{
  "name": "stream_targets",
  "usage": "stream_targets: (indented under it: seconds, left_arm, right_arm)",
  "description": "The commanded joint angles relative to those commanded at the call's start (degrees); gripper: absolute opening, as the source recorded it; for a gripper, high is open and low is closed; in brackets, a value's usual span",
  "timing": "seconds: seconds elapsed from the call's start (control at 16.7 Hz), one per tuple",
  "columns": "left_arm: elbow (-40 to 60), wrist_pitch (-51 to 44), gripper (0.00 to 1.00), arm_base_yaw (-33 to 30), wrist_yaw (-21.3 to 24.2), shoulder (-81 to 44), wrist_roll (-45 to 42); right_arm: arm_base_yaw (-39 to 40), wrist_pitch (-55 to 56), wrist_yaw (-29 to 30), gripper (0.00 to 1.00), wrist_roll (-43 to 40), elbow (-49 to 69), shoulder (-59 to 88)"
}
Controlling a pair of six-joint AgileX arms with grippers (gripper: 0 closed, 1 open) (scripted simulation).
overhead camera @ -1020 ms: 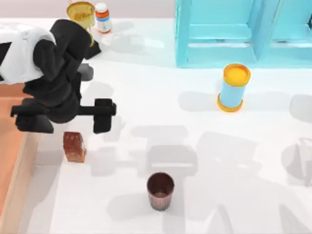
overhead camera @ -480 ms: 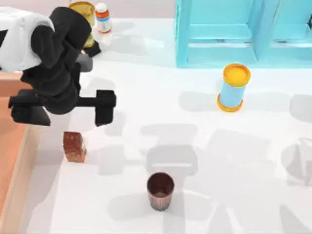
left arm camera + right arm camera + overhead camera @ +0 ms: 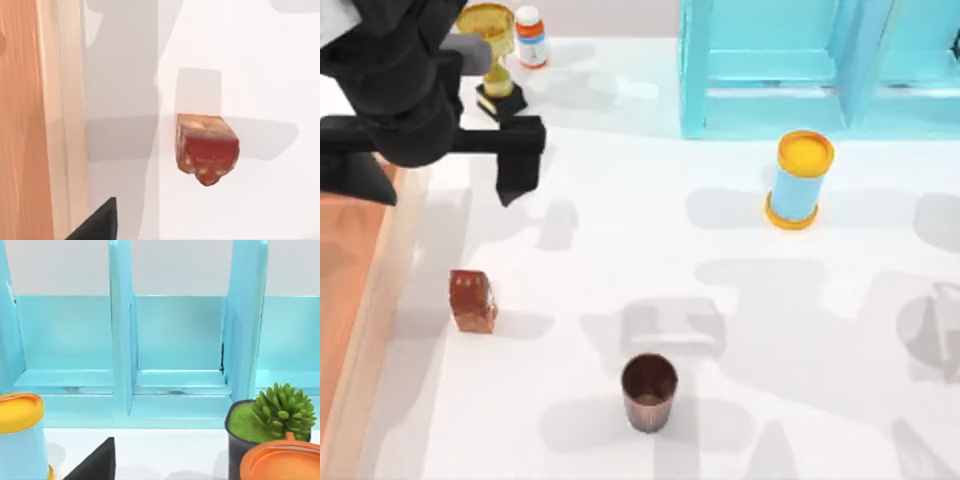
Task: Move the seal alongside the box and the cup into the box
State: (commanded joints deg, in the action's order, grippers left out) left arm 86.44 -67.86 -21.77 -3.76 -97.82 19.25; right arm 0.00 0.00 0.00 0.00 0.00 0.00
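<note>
Seal upright beside box; left claw wide open, empty, above.

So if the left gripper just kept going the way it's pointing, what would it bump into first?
It points down at the table. Going by the left wrist view, the left gripper would probably meet bare table between the seal and the box rim; depth is unclear.

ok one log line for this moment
left gripper: open, above box rim | seal: on table beside box, released | cup: upright on table, untouched
</note>
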Motion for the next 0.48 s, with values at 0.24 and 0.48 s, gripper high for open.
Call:
stream_targets:
  seconds: [0.24,0.48]
  left_arm:
    - [0.01,0.00,1.00,0.12,-0.01,-0.15,-0.01]
    - [1.84,-1.07,1.00,-3.98,0.34,-2.83,4.13]
  right_arm:
    - [0.00,0.00,0.00,1.00,0.00,0.00,0.00]
    - [0.00,0.00,0.00,1.00,0.00,0.00,0.00]
